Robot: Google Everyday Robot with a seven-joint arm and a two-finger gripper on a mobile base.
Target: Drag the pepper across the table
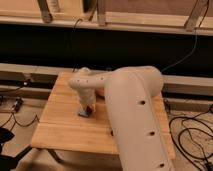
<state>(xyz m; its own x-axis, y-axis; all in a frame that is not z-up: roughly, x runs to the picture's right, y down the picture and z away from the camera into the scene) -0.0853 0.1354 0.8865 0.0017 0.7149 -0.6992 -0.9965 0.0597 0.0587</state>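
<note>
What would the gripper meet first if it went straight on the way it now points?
Probably the blue sponge on the table, with the pepper, the dark red bit, already held in the gripper. Depth is unclear; it may already touch.

Bare desk (pixel 55 125) free left and front of gripper (pixel 86 106), low mid-desk; blocked by blue sponge (pixel 83 114) just beside, arm (pixel 135 115) rightward.
</note>
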